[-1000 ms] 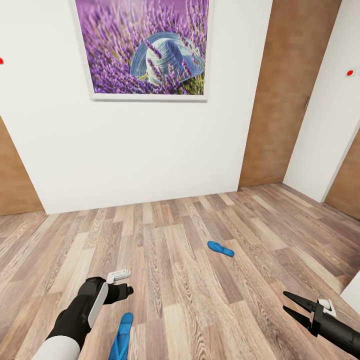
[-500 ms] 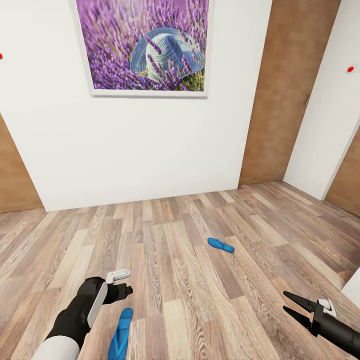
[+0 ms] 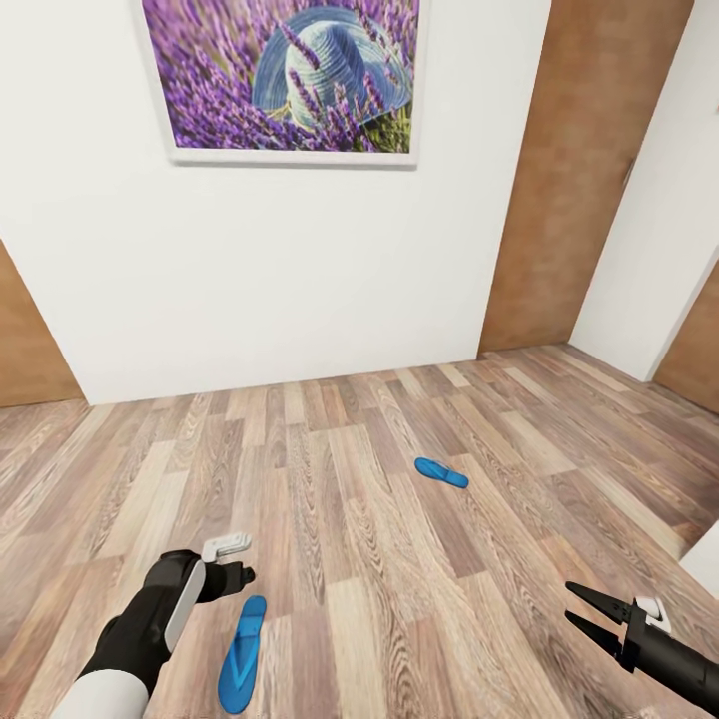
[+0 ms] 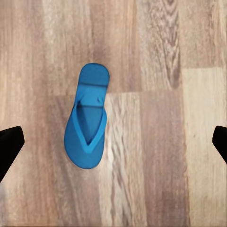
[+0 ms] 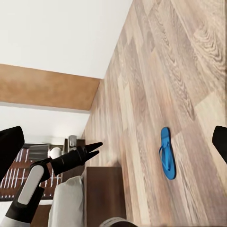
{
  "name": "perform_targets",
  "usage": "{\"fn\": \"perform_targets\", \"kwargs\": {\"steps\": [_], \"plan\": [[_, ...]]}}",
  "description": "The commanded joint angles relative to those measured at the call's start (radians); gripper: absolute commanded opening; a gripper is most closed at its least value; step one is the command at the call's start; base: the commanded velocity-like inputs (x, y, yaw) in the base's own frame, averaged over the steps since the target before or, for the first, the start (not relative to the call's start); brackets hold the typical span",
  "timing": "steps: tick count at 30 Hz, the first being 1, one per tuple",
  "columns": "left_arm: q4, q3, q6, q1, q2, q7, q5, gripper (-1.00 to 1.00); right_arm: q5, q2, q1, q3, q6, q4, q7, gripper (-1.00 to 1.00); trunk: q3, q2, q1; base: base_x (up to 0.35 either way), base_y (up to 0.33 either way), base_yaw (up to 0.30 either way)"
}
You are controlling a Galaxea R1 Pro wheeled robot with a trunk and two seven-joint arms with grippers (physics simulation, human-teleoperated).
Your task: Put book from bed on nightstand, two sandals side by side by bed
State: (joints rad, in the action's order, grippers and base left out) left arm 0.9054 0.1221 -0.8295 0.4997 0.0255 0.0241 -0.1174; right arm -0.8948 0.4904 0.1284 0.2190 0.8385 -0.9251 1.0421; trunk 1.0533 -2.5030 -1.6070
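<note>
Two bright blue sandals lie on the wood-plank floor. The near sandal (image 3: pixel 243 654) (image 4: pixel 87 125) lies just below my left gripper (image 3: pixel 238 577) (image 4: pixel 113 142), which hangs above it, open, with a black fingertip (image 4: pixel 9 144) at each side and nothing between them. The far sandal (image 3: pixel 441 472) rests alone mid-floor. My right gripper (image 3: pixel 591 611) is open and low at the right, away from both. The right wrist view shows a blue sandal (image 5: pixel 167 153) and my left arm (image 5: pixel 71 161). The book is out of view.
A white wall with a framed lavender picture (image 3: pixel 285 75) stands ahead, with light-brown wooden door panels (image 3: pixel 574 170) to the right and at the far left. A pale corner (image 3: pixel 704 564) juts in at the lower right. Dark-brown wood (image 5: pixel 101 196) shows in the right wrist view.
The whole head picture has slid upward, so the camera has moved. Against the floor, my left gripper now sits closer to the near sandal. The right gripper keeps its pose.
</note>
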Motion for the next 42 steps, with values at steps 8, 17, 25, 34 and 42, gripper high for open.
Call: {"fn": "perform_targets", "kwargs": {"steps": [8,17,25,34,42], "plan": [[0.003,0.001,-0.004,0.000,0.007,0.008,-0.008,1.00,-0.003,-0.001,0.000,0.000,0.005,0.000,0.001,1.00,0.032,-0.002,-0.003,0.000,0.000,0.000],[0.002,-0.001,-0.003,0.000,0.006,0.008,-0.008,1.00,-0.002,-0.001,0.000,0.000,0.005,0.000,0.001,1.00,0.067,-0.004,-0.007,0.000,0.000,0.000],[0.001,-0.002,-0.003,0.000,0.005,0.008,-0.008,1.00,-0.003,-0.001,0.000,0.000,0.006,0.000,0.001,1.00,0.098,-0.006,-0.011,0.000,0.000,0.000],[0.001,-0.002,-0.003,0.000,0.005,0.008,-0.008,1.00,-0.007,0.000,0.000,-0.001,0.007,0.000,0.001,1.00,0.133,-0.008,-0.015,0.000,0.000,0.000],[0.001,-0.005,-0.003,0.000,0.005,0.008,-0.008,1.00,-0.005,0.000,0.000,0.000,0.006,0.000,0.001,1.00,0.163,-0.010,-0.019,0.000,0.000,0.000]]}}
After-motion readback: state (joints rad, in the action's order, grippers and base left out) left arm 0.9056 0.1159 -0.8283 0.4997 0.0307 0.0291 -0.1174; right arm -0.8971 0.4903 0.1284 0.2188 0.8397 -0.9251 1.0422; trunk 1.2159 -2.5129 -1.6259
